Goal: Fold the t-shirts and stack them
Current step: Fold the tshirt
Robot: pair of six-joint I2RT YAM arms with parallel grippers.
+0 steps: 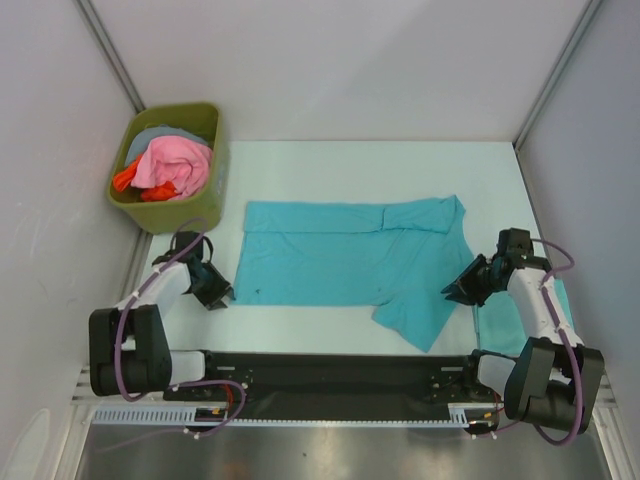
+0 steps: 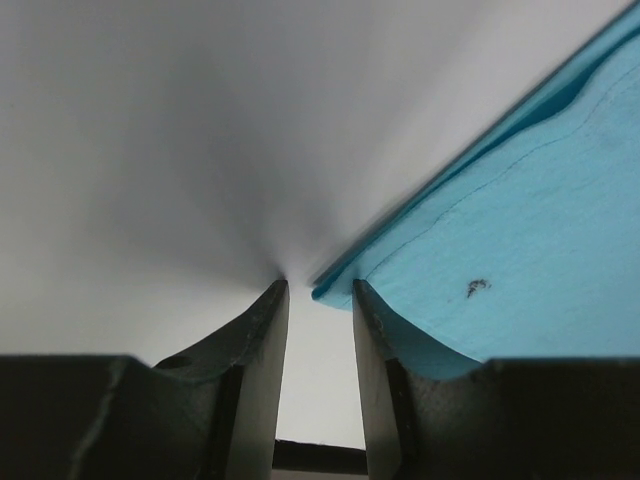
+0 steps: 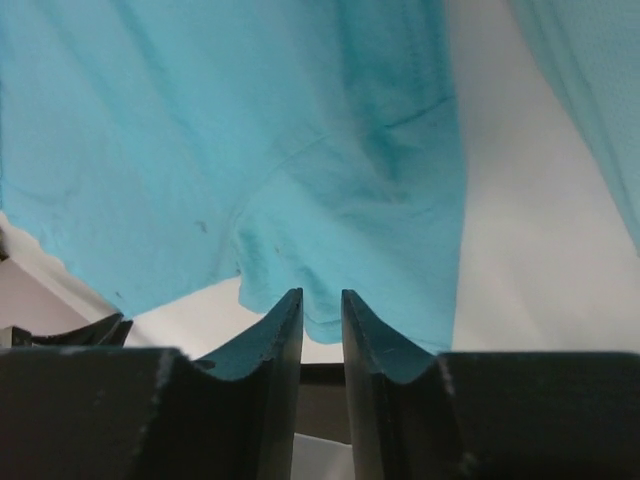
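A teal t-shirt (image 1: 340, 260) lies spread on the white table (image 1: 330, 170), one corner just ahead of the left end effector (image 1: 215, 290), whose fingers (image 2: 262, 345) are slightly apart and empty. The right end effector (image 1: 462, 288) crouches at the sleeve (image 1: 425, 318); it is not gripping. Beyond the left end effector stands an olive bin (image 1: 150, 212); white walls (image 1: 330, 60) surround.

Top external: fixed high above the near edge of the table (image 1: 330, 160), looking steeply down, far enough back to take in the whole surface and the spread t-shirt (image 1: 340, 260). Left wrist: mounted just behind the left pincer (image 2: 318, 290), facing steeply down at the table, very close to the t-shirt's near left corner. Right wrist: mounted likewise behind the right pincer (image 3: 322, 295), close up to the t-shirt's right side. Shared by all three: that one t-shirt, whole only from above.
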